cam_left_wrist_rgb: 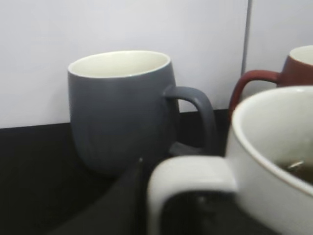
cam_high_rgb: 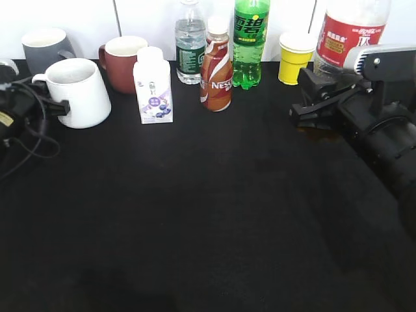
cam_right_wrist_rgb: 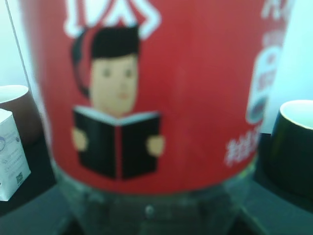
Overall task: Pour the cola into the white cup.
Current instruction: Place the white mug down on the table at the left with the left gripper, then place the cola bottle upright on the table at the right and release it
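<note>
The white cup (cam_high_rgb: 81, 91) stands at the left of the black table, and my left gripper (cam_high_rgb: 60, 107) is opening at its handle. In the left wrist view the handle (cam_left_wrist_rgb: 190, 178) fills the bottom, with the gripper (cam_left_wrist_rgb: 186, 203) around it, and the cup's bowl (cam_left_wrist_rgb: 266, 147) shows some dark liquid inside. The cola bottle (cam_high_rgb: 348, 36) with a red label stands upright at the back right. My right gripper (cam_high_rgb: 311, 97) is shut around its lower part. The red label (cam_right_wrist_rgb: 146, 88) fills the right wrist view and hides the fingers.
A grey mug (cam_high_rgb: 44, 47) and a dark red mug (cam_high_rgb: 122, 60) stand behind the white cup. A white carton (cam_high_rgb: 153, 86), a water bottle (cam_high_rgb: 190, 45), a Nescafe bottle (cam_high_rgb: 216, 68), a green soda bottle (cam_high_rgb: 250, 42) and a yellow cup (cam_high_rgb: 296, 57) line the back.
</note>
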Controlling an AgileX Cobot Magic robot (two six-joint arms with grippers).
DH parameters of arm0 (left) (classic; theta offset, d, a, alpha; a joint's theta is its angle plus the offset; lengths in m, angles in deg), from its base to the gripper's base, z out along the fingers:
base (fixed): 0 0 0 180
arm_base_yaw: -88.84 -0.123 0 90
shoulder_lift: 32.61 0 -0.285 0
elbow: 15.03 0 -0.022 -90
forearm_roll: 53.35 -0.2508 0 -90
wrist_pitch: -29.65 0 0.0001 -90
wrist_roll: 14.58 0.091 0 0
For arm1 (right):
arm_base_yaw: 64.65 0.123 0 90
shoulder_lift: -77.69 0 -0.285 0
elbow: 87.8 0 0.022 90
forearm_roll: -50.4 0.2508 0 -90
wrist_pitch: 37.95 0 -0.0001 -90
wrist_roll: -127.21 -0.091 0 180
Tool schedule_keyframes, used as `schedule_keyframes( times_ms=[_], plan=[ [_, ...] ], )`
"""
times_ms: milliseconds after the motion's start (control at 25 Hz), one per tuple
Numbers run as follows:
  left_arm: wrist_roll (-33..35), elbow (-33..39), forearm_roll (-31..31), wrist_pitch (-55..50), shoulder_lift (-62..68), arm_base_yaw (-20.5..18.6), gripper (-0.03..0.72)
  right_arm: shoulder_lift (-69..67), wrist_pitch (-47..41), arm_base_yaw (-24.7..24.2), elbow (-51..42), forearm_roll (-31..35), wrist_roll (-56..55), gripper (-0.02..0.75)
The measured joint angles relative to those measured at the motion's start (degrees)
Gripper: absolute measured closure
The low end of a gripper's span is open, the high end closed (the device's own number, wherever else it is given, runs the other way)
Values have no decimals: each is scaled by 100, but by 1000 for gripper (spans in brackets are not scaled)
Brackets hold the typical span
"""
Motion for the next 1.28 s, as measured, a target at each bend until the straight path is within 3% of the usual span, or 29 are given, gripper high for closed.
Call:
schedule_keyframes(
  times_ms=[80,240,400,480,600,880,920,1040,1080,1280],
  plan=[
    [-30,378,-8,253,-9,0,403,0,0,0,0,0,0,352],
    [-30,1681,-8,229,-653,0,391,0,-104,-124,229,-4,5,352],
    [-30,2440,-8,165,-2035,146,391,-207,-163,-1209,619,-525,-117,352],
    [-30,2476,-8,-442,-2791,389,391,-739,-162,-1552,1064,-812,-248,352],
    [-30,2485,-13,-1595,-3886,698,391,-1747,-15,-1595,1822,-828,-300,352],
    [-30,2507,-14,-2387,-4680,726,391,-3139,139,-1705,2956,-750,-318,353],
    [-30,2507,-14,-2387,-4680,726,391,-3177,195,-1748,2973,-750,-325,333],
    [-30,2507,-14,-2387,-4680,726,391,-3177,103,-1776,2973,-757,-325,160],
    [-30,2483,-14,-2402,-4680,726,391,-3155,35,-1776,2950,-757,-325,134],
    [-30,2452,-14,-2542,-4680,726,391,-2705,-53,-1776,2241,-763,-325,119]
  ],
)
